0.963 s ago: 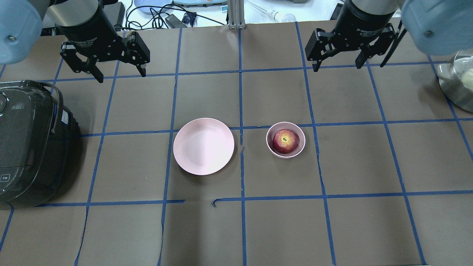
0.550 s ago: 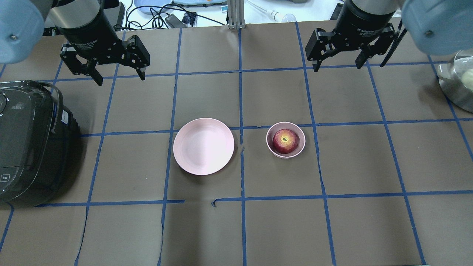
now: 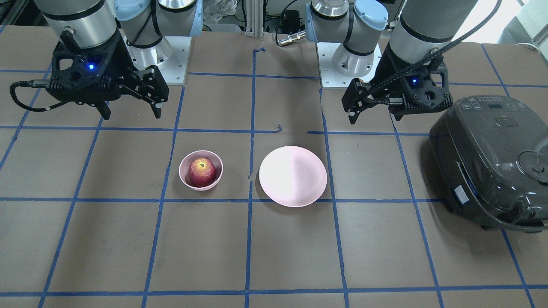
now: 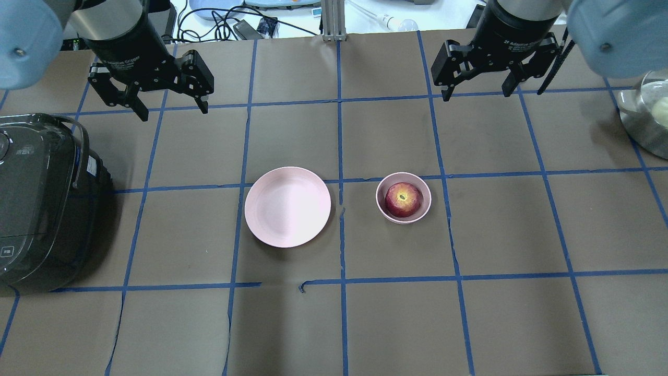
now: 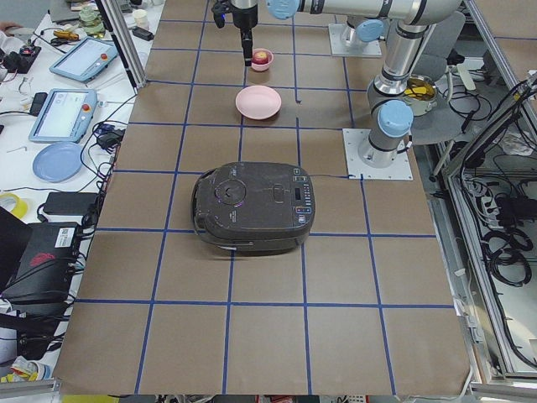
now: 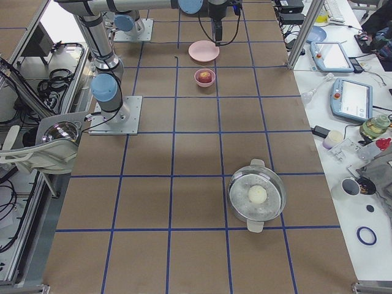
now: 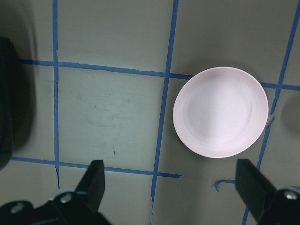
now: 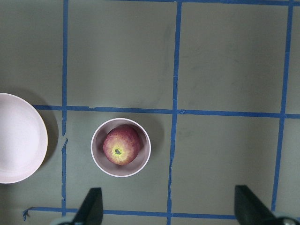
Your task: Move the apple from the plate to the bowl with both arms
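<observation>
At the far left of the table [image 4: 469, 324] sits a dark rice cooker [image 4: 42, 203]. Just right of it and raised above the table hangs the left gripper [image 4: 173, 112], released, its two black fingers spread wide with nothing between them. Near the table's middle lies the plate [image 4: 287, 207], a wide, shallow pink dish just left of a blue tape line. Right of that line, close beside the plate but not touching it, stands the bowl [image 4: 380, 198], and the apple [image 4: 403, 199] rests inside it, its yellowish stem dimple turned up. Farther right the right gripper [image 4: 475, 96] hangs above the table, also released, with fingers apart and holding nothing. At the right edge stands a steel pot [image 4: 644, 125].
</observation>
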Action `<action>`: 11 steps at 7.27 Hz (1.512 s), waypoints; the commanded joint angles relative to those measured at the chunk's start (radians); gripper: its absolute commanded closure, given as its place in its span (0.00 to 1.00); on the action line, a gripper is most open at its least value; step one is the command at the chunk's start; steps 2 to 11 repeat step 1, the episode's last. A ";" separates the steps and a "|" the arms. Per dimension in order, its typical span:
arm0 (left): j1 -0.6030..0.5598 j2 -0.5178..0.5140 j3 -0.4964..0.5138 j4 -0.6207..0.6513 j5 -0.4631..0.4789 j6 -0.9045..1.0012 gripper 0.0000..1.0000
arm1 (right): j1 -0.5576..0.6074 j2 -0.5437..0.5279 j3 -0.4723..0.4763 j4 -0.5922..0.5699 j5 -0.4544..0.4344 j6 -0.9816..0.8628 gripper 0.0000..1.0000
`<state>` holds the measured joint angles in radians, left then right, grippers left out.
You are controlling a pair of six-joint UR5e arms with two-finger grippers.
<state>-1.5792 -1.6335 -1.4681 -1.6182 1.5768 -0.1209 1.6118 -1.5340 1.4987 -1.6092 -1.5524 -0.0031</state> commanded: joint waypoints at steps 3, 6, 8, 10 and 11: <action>0.001 0.001 0.003 -0.005 -0.012 0.023 0.00 | -0.001 0.000 0.000 0.000 0.000 0.000 0.00; 0.001 0.001 0.003 -0.005 -0.012 0.023 0.00 | -0.001 0.000 0.000 0.000 0.000 0.000 0.00; 0.001 0.001 0.003 -0.005 -0.012 0.023 0.00 | -0.001 0.000 0.000 0.000 0.000 0.000 0.00; 0.001 0.001 0.003 -0.005 -0.012 0.023 0.00 | -0.001 0.000 0.000 0.000 0.000 0.000 0.00; 0.001 0.001 0.003 -0.005 -0.012 0.023 0.00 | -0.001 0.000 0.000 0.000 0.000 0.000 0.00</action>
